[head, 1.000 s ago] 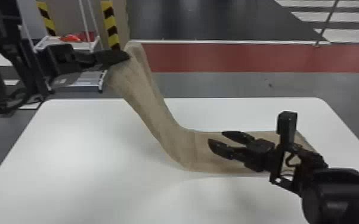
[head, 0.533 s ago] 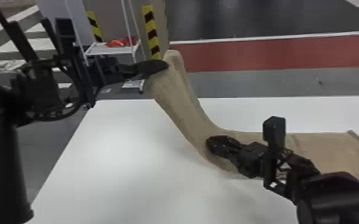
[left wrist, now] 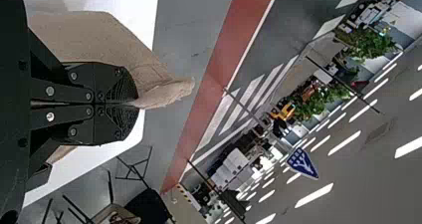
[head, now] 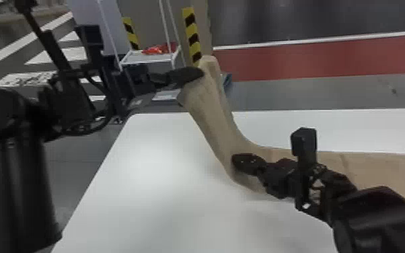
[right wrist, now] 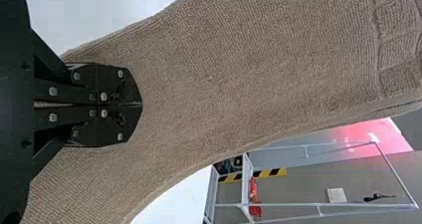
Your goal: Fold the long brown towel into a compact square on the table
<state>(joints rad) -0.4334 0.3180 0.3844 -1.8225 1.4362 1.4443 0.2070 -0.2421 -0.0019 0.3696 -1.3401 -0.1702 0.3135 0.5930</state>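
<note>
Likely limp, the long brown cloth towel, partly on the white table, is best held by corners; one end is pinched by the black left gripper, the right gripper pressed together.

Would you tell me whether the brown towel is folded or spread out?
Not folded, only partly spread: the towel lies flat at right on the table, its other end held up by the left gripper.
</note>
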